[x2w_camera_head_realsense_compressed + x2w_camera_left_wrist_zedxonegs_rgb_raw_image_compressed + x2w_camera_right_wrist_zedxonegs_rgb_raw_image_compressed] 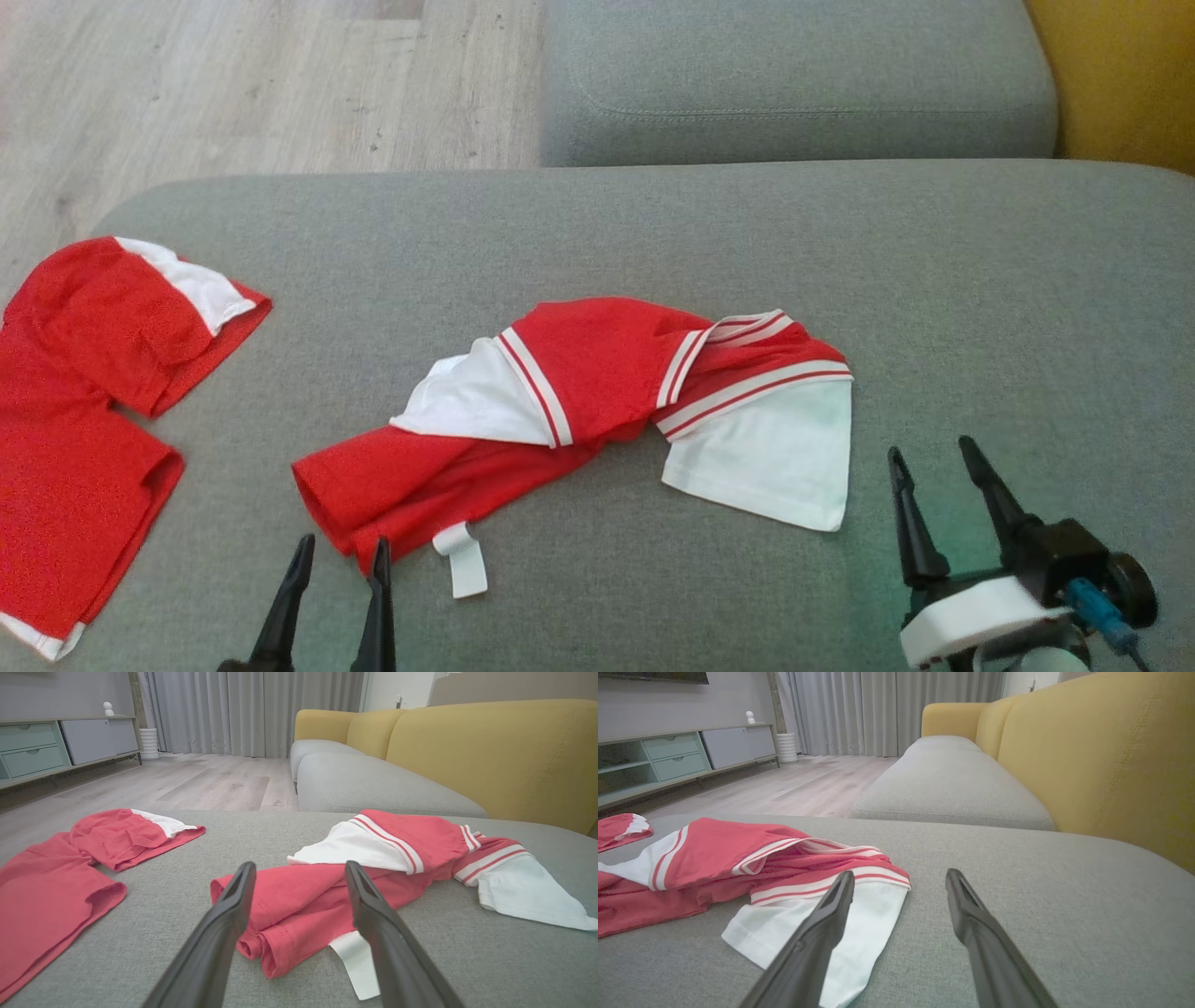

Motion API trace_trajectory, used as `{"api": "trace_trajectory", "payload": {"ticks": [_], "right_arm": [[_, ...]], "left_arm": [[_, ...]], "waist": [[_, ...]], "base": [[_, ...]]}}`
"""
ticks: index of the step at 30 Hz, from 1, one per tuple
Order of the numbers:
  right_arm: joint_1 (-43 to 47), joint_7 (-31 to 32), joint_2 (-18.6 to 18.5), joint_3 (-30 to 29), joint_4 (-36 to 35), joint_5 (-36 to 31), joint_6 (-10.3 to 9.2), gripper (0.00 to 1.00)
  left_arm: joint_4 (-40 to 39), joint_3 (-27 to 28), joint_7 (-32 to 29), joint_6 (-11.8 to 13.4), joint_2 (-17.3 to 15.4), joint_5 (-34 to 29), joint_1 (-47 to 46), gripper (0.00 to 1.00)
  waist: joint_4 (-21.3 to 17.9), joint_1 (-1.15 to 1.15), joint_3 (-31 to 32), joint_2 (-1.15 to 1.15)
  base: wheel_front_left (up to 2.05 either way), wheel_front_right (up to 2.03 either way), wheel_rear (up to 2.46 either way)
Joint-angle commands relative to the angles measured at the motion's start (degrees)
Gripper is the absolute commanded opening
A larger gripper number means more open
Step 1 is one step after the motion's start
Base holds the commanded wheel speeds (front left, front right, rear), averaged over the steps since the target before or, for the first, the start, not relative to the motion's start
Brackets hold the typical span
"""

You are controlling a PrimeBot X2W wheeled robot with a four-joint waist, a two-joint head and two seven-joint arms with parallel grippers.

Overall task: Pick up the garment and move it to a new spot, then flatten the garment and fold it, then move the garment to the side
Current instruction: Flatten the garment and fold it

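Observation:
A crumpled red garment (579, 392) with white sleeves and red-white striped trim lies bunched in the middle of the grey cushion (980, 308). Its red hem end (289, 905) points toward my left gripper (341, 549), which stands open just in front of it, fingers apart and nothing between them. The white label (464, 558) sticks out beside that gripper. My right gripper (934, 455) is open too, a little to the right of the white sleeve (766, 457). In the right wrist view that sleeve (817, 924) lies beside the left finger (831, 910).
A second red garment (75, 411) with white trim lies spread at the cushion's left edge (56, 877). Behind is another grey seat cushion (794, 84) and the yellow sofa back (1101, 765). Wooden floor (233, 84) lies beyond the far left edge.

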State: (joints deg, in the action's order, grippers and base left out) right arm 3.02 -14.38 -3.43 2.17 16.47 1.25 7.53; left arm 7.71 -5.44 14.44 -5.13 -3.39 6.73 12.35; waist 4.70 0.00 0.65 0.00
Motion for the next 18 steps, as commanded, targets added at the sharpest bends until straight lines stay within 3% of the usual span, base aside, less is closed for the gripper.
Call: {"api": "trace_trajectory", "payload": {"ticks": [1,18], "right_arm": [[-1.3,-0.6,-0.1,1.5,-1.4,-0.5,-0.04,1.0],[-2.6,-0.6,0.4,3.9,-2.1,1.2,-0.04,1.0]], "left_arm": [[-1.4,2.0,0.6,-0.2,0.3,-0.5,-1.2,1.0],[-3.5,2.5,0.6,-0.6,0.5,0.0,-1.0,1.0]], "waist": [[-0.1,0.0,0.0,0.0],[-1.3,0.0,0.4,0.0]], "base": [[0.0,0.0,0.0],[0.0,0.0,0.0]]}}
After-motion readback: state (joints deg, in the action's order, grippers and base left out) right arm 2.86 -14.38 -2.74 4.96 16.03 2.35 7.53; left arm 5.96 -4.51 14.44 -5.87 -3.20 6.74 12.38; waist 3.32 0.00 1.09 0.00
